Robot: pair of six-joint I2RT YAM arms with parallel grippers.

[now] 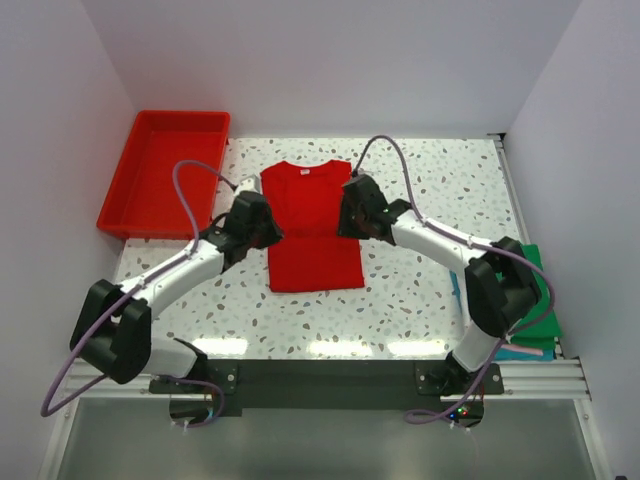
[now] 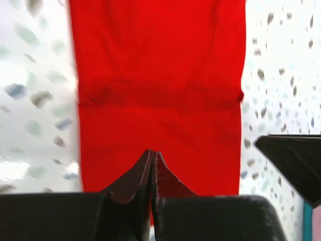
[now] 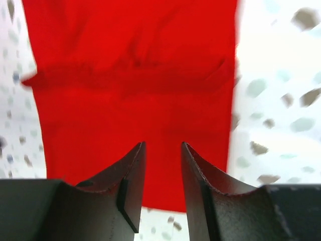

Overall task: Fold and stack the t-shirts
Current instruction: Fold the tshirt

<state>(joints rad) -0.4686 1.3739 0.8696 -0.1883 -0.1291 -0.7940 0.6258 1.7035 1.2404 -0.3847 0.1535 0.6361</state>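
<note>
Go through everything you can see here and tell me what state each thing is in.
red t-shirt: lying flat, sleeves folded in, folded across once
folded shirts: stacked at the right, green on top
red tray: empty
left gripper: shut, at the red t-shirt's left edge
right gripper: open, at its right edge

Bare speckled worktop (image 1: 420, 290) in front of the red t-shirt (image 1: 312, 250) and to its right leaves room to pass. The left gripper (image 2: 152, 153) and right gripper (image 3: 163, 145) crowd the shirt's two side edges. A red tray (image 1: 165, 180) fills the far left corner. Folded t-shirts (image 1: 543, 300) occupy the right edge. Walls close three sides.
</note>
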